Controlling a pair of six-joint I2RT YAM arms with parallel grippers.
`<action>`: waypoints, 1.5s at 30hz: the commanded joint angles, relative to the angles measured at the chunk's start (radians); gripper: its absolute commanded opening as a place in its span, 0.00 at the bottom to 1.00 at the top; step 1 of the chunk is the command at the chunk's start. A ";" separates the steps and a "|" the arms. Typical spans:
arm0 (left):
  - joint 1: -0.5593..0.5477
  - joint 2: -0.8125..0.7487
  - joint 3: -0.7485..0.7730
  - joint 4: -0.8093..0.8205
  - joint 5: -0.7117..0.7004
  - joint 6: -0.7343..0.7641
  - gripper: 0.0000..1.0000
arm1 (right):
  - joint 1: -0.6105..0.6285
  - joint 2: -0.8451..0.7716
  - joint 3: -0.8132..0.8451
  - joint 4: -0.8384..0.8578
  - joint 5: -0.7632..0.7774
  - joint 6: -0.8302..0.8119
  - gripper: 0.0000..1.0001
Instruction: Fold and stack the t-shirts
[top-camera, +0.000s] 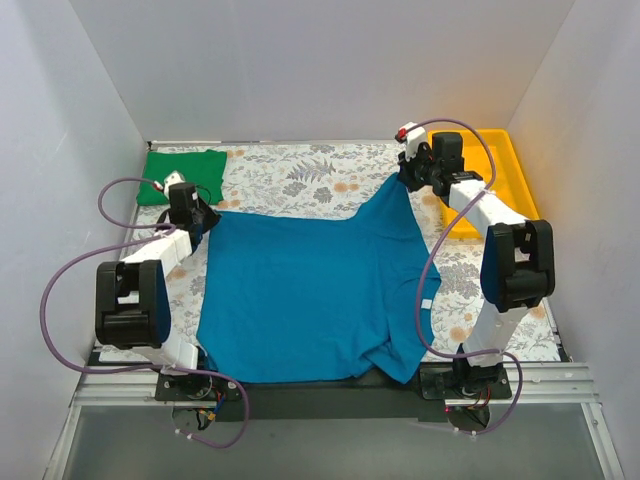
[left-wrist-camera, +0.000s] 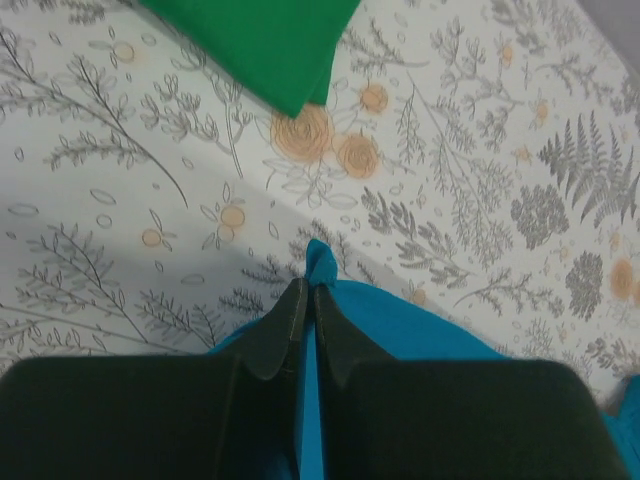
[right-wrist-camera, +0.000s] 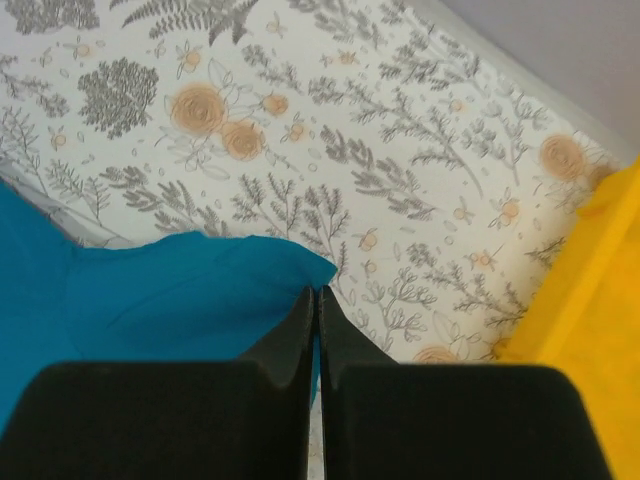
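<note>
The teal-blue t-shirt (top-camera: 300, 290) lies spread across the middle of the top view. It is mostly flat, with its lower right part bunched into folds. Its upper left corner meets the left pincer (top-camera: 197, 214), and its upper right corner is drawn into a peak at the right pincer (top-camera: 408, 178). The green t-shirt (top-camera: 180, 176) sits folded into a compact rectangle at the upper left of the floral surface (top-camera: 290, 170), apart from the teal one. A yellow tray (top-camera: 522, 170) stands at the upper right. The wrist views show the grips. The left pincer is closed on a strip of teal cloth, with a tip poking past it. The right pincer is pressed together on the teal corner.
</note>
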 joint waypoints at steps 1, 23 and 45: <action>0.031 0.007 0.084 0.066 -0.015 0.029 0.00 | 0.000 -0.010 0.127 0.105 0.041 -0.016 0.01; 0.051 -0.691 0.322 0.038 0.225 -0.212 0.00 | -0.014 -0.571 0.818 -0.474 -0.162 -0.042 0.01; -0.003 -0.804 0.354 -0.100 0.106 -0.042 0.00 | -0.140 -0.704 0.549 -0.310 -0.192 -0.002 0.01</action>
